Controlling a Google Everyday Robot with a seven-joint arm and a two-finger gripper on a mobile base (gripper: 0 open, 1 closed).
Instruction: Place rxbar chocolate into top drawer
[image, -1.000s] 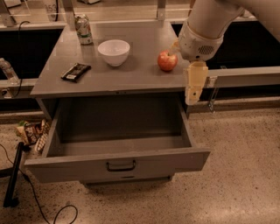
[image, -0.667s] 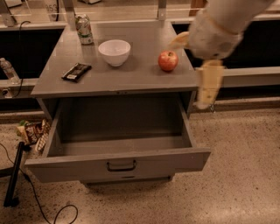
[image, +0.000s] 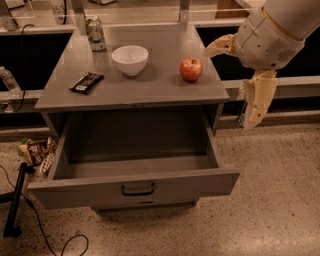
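Observation:
The rxbar chocolate (image: 86, 82), a flat black bar with a white patch, lies on the left of the grey cabinet top. The top drawer (image: 135, 186) is pulled out below it, with nothing inside and its dark handle at the front centre. My gripper (image: 251, 119) hangs pointing down to the right of the cabinet, beyond its right edge. It is well above the drawer opening, holds nothing and is far from the bar.
A white bowl (image: 130, 59), a red apple (image: 191, 69) and a drink can (image: 95, 33) stand on the cabinet top. Colourful snack packets (image: 35, 150) lie on the floor at the left, beside a black stand and cable (image: 15, 200). A bottle (image: 9, 82) is at far left.
My arm and gripper have swung right and slightly up, away from the cabinet's right edge. The bar, the drawer and the other things have not moved.

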